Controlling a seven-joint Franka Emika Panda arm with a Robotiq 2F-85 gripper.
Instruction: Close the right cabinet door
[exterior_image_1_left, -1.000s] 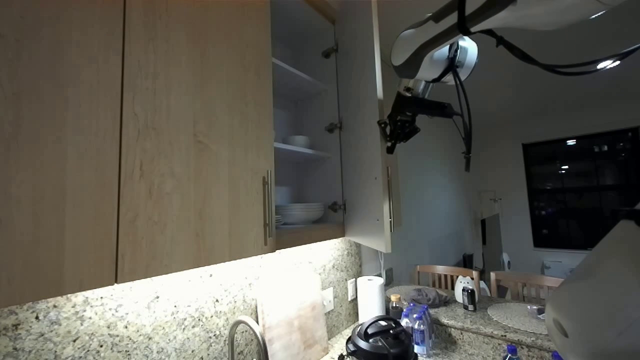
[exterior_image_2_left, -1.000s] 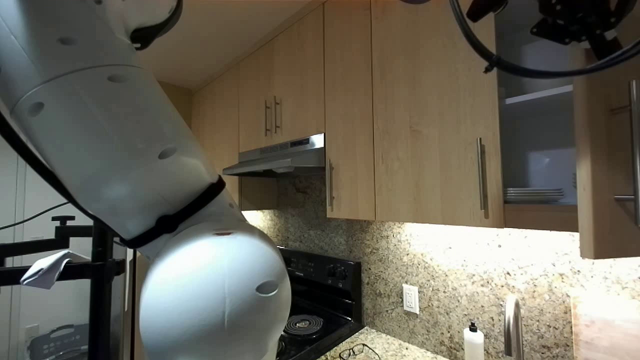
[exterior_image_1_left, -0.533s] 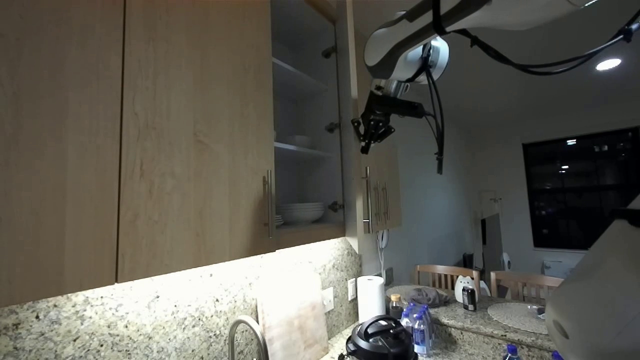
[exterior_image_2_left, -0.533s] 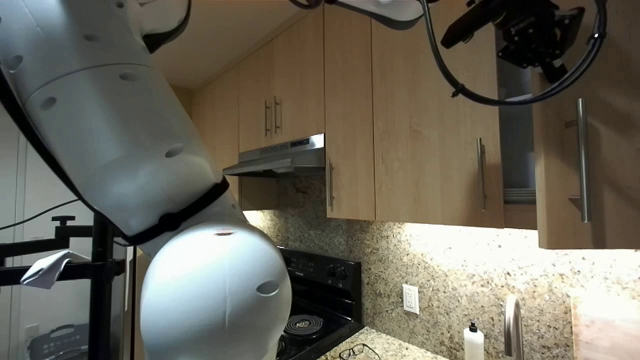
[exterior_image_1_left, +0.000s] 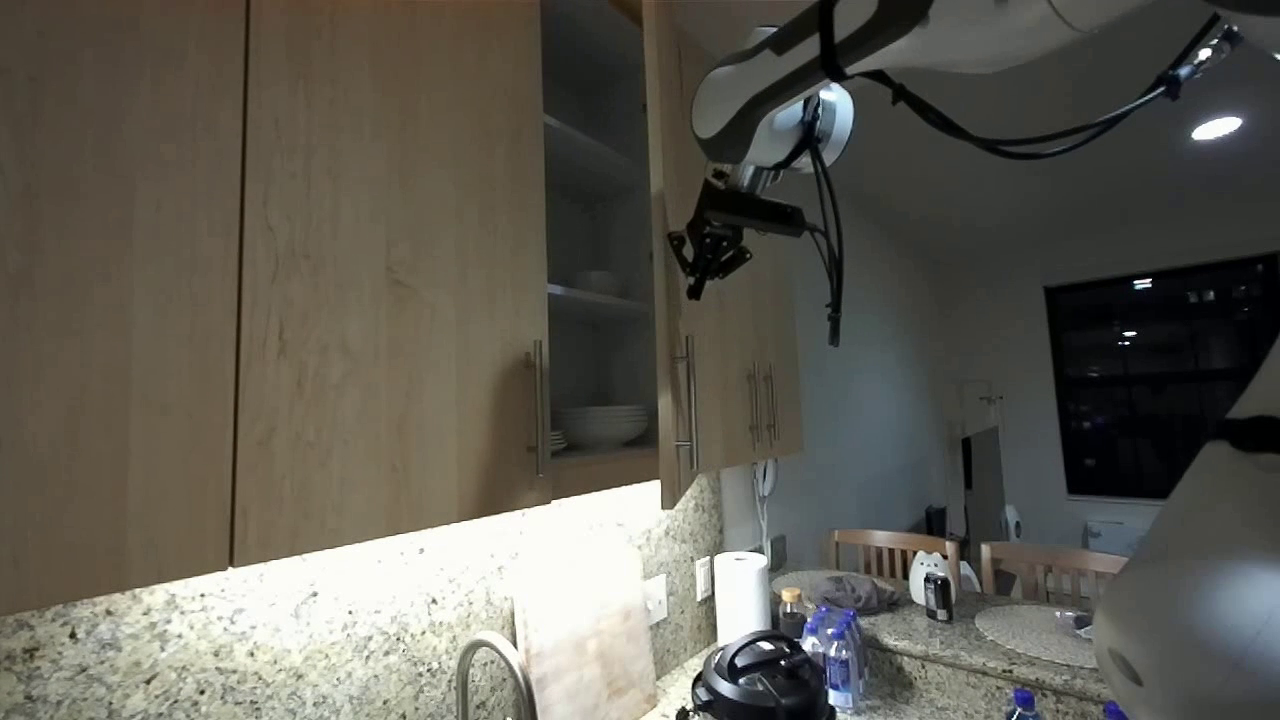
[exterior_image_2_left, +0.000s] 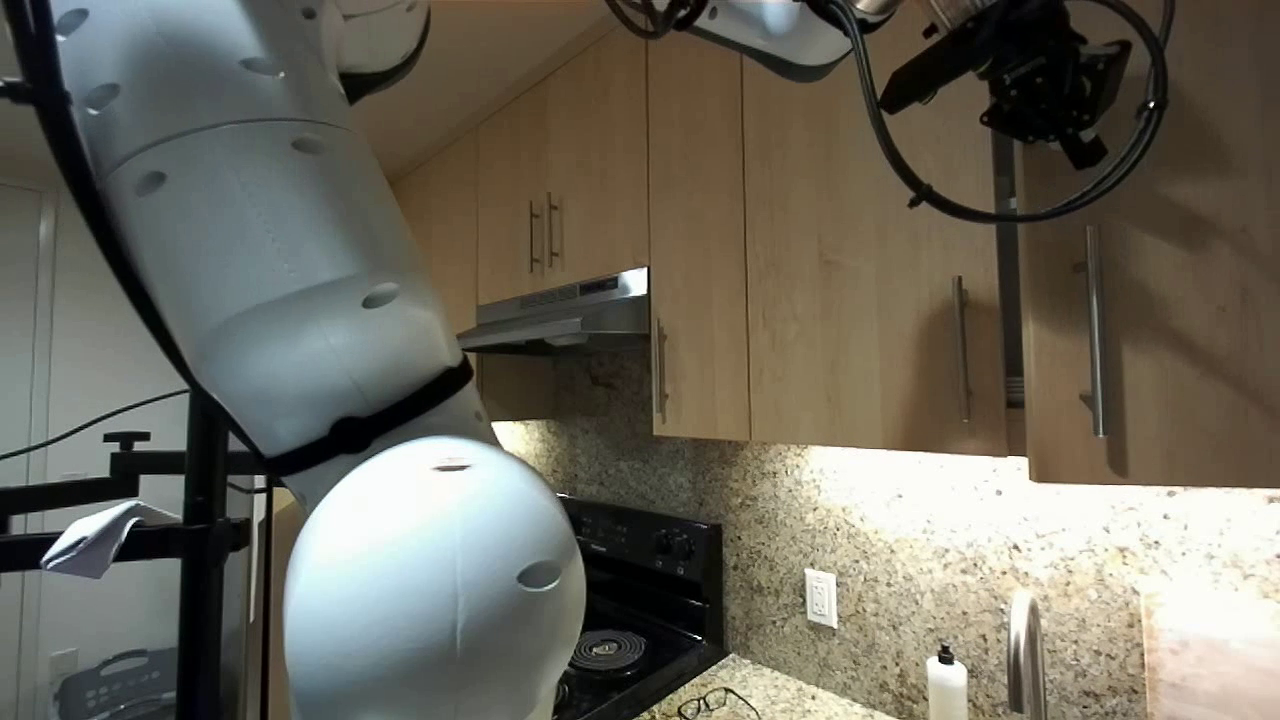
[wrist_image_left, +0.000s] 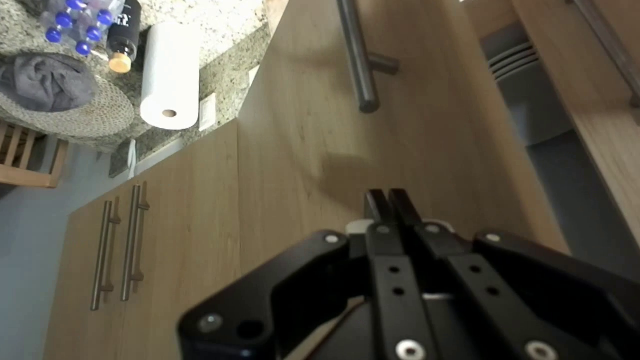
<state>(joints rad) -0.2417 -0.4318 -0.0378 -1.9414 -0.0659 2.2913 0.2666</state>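
The right cabinet door (exterior_image_1_left: 672, 325) stands partly open, its tan outer face and bar handle showing; its inner face is hidden. In an exterior view the door (exterior_image_2_left: 1200, 400) leaves a narrow dark gap beside the neighbouring door. My gripper (exterior_image_1_left: 694, 291) is shut and empty, in front of the outer face, above the handle. It also shows at the upper right in an exterior view (exterior_image_2_left: 1085, 152). In the wrist view the fingertips (wrist_image_left: 387, 196) nearly meet and point at the door's face (wrist_image_left: 440, 125); I cannot tell whether they touch it.
The wider cabinet door (exterior_image_1_left: 400, 250) beside the opening is shut. White bowls (exterior_image_1_left: 600, 425) stand on a shelf inside. Two-handled cabinet doors (wrist_image_left: 185, 225) are on the adjoining side. Below are a faucet (exterior_image_1_left: 495, 650), paper towel roll (exterior_image_1_left: 742, 600), black cooker (exterior_image_1_left: 762, 680) and bottles (exterior_image_1_left: 840, 660).
The right cabinet door has swung inward, so the opening is much narrower and its outer face and handle now show. My gripper has moved along with it toward the cabinet.
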